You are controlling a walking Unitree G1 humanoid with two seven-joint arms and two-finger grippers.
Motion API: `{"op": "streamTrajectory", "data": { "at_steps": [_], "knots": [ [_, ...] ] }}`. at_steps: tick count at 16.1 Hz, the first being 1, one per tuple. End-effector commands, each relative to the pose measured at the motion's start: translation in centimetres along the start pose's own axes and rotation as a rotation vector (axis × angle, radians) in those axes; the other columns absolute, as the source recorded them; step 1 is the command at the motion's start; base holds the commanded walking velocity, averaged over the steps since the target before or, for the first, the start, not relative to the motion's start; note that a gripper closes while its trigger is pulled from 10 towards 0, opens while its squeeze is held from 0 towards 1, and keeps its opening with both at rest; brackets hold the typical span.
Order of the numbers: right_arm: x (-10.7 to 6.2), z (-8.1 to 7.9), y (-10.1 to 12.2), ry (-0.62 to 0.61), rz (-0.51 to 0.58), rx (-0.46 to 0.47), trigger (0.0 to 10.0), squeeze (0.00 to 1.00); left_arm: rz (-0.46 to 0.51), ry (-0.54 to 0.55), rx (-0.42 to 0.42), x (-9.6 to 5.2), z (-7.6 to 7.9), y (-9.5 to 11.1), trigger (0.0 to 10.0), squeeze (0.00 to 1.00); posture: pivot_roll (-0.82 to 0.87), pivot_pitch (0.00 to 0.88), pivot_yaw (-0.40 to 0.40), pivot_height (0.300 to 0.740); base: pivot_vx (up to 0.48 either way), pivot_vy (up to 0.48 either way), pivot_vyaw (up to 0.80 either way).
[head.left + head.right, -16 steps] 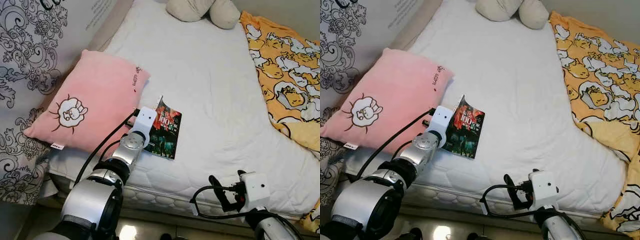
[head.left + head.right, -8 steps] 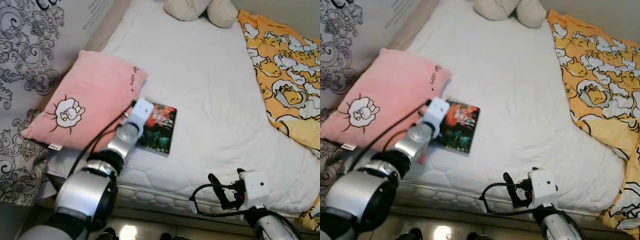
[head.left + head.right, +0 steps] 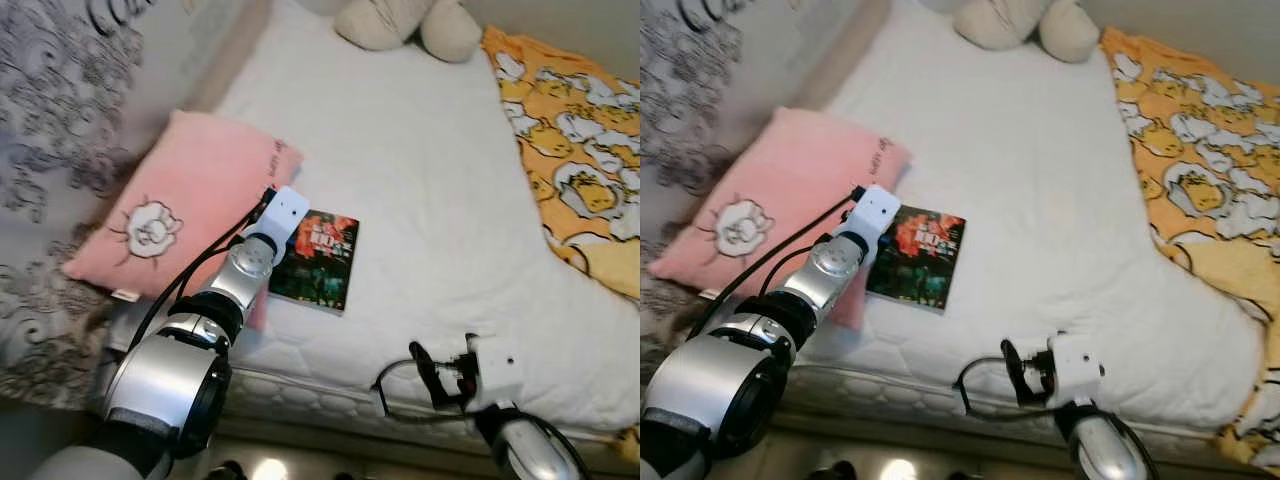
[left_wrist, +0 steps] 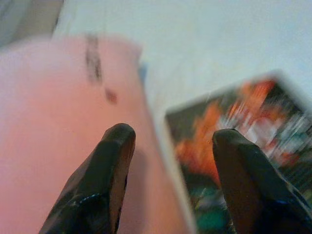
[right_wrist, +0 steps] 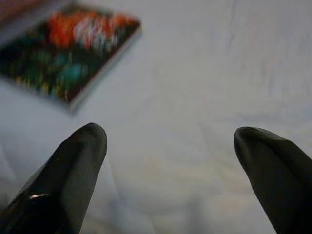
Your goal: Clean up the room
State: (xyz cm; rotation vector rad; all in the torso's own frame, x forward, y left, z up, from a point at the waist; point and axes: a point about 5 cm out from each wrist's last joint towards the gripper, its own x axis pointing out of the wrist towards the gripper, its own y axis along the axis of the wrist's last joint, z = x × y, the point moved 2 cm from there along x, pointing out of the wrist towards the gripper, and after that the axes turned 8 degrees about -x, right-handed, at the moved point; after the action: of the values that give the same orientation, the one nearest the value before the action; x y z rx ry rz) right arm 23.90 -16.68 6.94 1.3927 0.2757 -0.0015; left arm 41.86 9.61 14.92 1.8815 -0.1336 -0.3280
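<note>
A dark-covered book (image 3: 320, 262) lies flat on the white mattress (image 3: 400, 160), close beside a pink pillow (image 3: 190, 215). My left arm reaches over the pillow's corner to the book's left edge. In the left wrist view my left gripper (image 4: 170, 136) is open, its fingers (image 4: 109, 170) straddling the seam between the pillow (image 4: 58, 122) and the book (image 4: 234, 126), with nothing gripped. My right gripper (image 5: 170, 135) is open above bare mattress near the bed's front edge, with the book (image 5: 68, 48) some way ahead of it.
A cream plush toy (image 3: 410, 22) sits at the head of the bed. A yellow patterned blanket (image 3: 585, 170) covers the right side. A black-and-white patterned fabric (image 3: 50, 150) hangs at the left. The mattress front edge (image 3: 330, 385) is just below my arms.
A second ago the book was tilted up on its edge at my left gripper; now it lies flat and the gripper is open beside it. The camera has shifted slightly.
</note>
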Motion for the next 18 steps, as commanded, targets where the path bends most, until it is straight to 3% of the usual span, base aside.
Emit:
{"op": "streamTrajectory", "data": {
  "at_steps": [1, 2, 3, 4, 5, 6, 8, 9, 10, 14, 18],
  "knots": [
    [0.1, 0.6, -0.1, -0.034, 0.01, 0.004, 10.0, 0.0, 0.069, -0.068, -0.05, 0.1, 1.4, 1.0, 10.0, 1.0, -0.06, 0.069, -0.069, 0.74, 0.0, 0.0, 0.0],
    [0.8, 0.7, -0.2, -0.051, 0.017, 0.012, 10.0, 0.0, 0.103, -0.141, -0.148, -0.3, 2.8, 0.7, 10.0, 1.0, -0.02, 0.017, -0.033, 0.74, 0.0, 0.0, 0.0],
    [1.2, 0.7, -0.3, -0.059, 0.021, 0.014, 10.0, 0.0, 0.11, -0.163, -0.169, -0.5, 3.3, 0.4, 10.0, 1.0, -0.01, 0.008, -0.027, 0.74, 0.0, 0.0, 0.0],
    [2.0, 1.0, -0.2, -0.097, 0.039, 0.031, 10.0, 0.0, 0.138, -0.206, -0.315, -1.3, 4.6, -0.4, 10.0, 0.57, 0.01, 0.0, 0.003, 0.74, 0.0, 0.0, 0.0],
    [2.6, 1.8, 0.5, -0.157, 0.077, 0.037, 10.0, 0.0, 0.232, -0.158, -0.419, -2.9, 4.4, -0.5, 10.0, 0.0, 0.03, 0.0, 0.02, 0.74, 0.0, 0.0, 0.0],
    [3.0, 2.2, 0.9, -0.185, 0.098, 0.045, 10.0, 0.0, 0.279, -0.101, -0.435, -3.8, 3.7, -0.6, 10.0, 0.0, 0.04, 0.0, 0.03, 0.74, 0.0, 0.0, 0.0],
    [3.0, 4.0, 2.1, -0.307, 0.169, 0.05, 10.0, 0.0, 0.37, 0.09, -0.394, -6.8, 0.0, -2.4, 10.0, 0.0, 0.05, 0.0, 0.033, 0.74, 0.0, -0.24, 0.0],
    [2.6, 4.8, 1.7, -0.33, 0.175, 0.087, 10.0, 0.49, 0.333, 0.124, -0.354, -7.7, -0.8, -3.9, 10.0, 0.0, 0.06, 0.0, 0.009, 0.74, 0.0, -0.469, 0.0],
    [2.6, 5.0, 1.1, -0.331, 0.155, 0.098, 10.0, 1.0, 0.305, 0.116, -0.362, -7.8, -0.5, -4.6, 10.0, 0.0, 0.06, 0.0, 0.005, 0.74, 0.0, -0.469, 0.0],
    [3.1, 3.9, 0.0, -0.255, 0.133, 0.057, 10.0, 1.0, 0.214, 0.039, -0.311, -8.1, 2.3, -5.9, 10.0, 0.0, 0.06, 0.0, -0.02, 0.74, 0.0, -0.471, 0.0],
    [4.0, 2.5, 0.2, -0.191, 0.15, 0.047, 10.0, 1.0, 0.181, -0.003, -0.322, -7.8, 3.2, -6.3, 10.0, 0.0, 0.05, 0.0, -0.013, 0.74, 0.0, -0.472, 0.0]
  ]
}}
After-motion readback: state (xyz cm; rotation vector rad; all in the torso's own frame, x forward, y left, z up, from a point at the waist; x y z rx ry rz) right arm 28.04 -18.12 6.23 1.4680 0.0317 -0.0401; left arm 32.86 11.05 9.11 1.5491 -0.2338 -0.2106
